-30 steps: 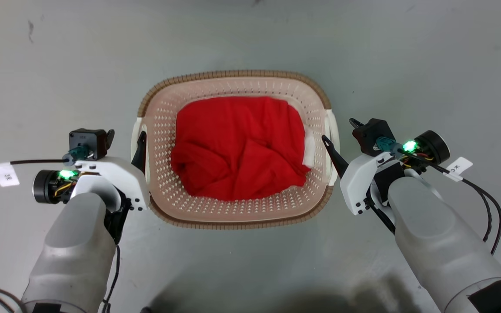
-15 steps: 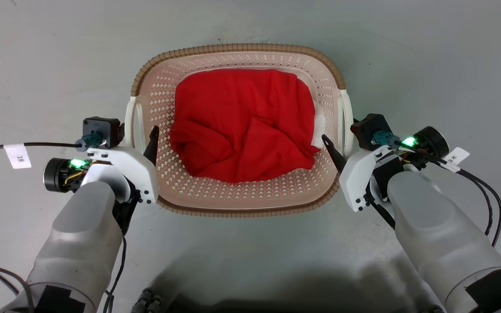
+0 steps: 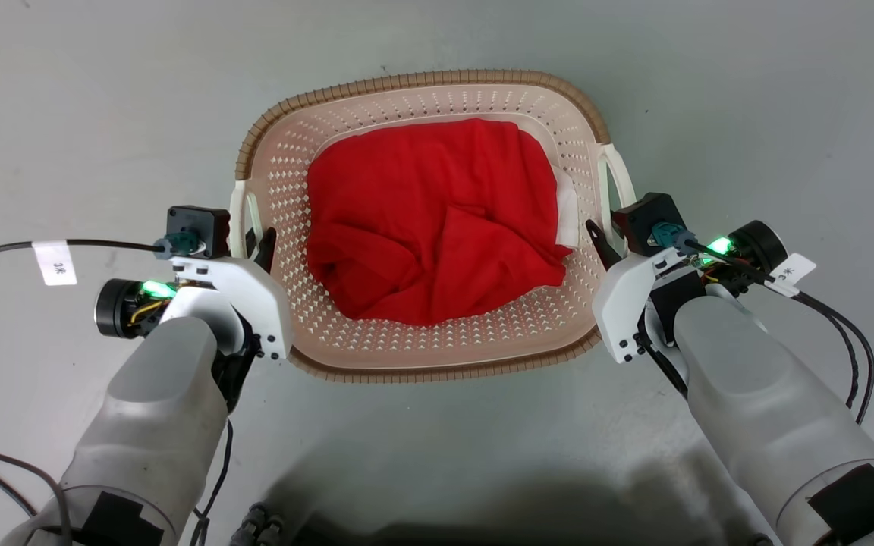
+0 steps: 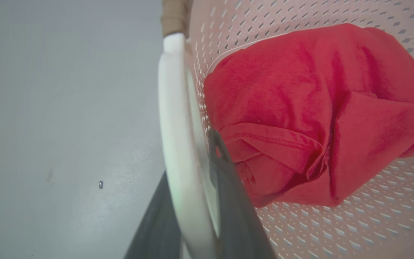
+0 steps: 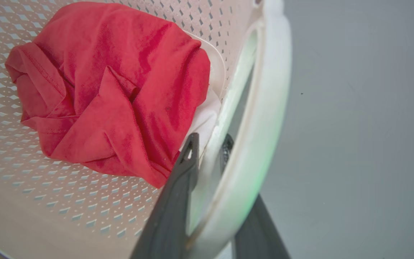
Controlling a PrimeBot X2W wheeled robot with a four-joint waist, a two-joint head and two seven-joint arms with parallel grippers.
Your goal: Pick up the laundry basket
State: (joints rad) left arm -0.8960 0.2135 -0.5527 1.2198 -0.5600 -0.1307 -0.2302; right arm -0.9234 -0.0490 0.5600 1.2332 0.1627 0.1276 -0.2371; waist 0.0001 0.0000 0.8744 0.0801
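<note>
As the left gripper (image 3: 259, 241) nips the white left handle (image 3: 235, 220) and the right gripper (image 3: 602, 235) the white right handle (image 3: 622, 171) — both nearly closed — the cream perforated plastic laundry basket (image 3: 437, 345) lies between: long axis 9-to-3 o'clock, arms equally near.

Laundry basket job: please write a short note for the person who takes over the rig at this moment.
Grippers: the left gripper is shut on the left handle; the right gripper is shut on the right handle.
Things: the laundry basket is in front of the robot over the grey floor, with a red cloth inside.
Done: both handles are gripped.
Left: raise both arms evenly. I cannot tell whether it is already off the floor.
</note>
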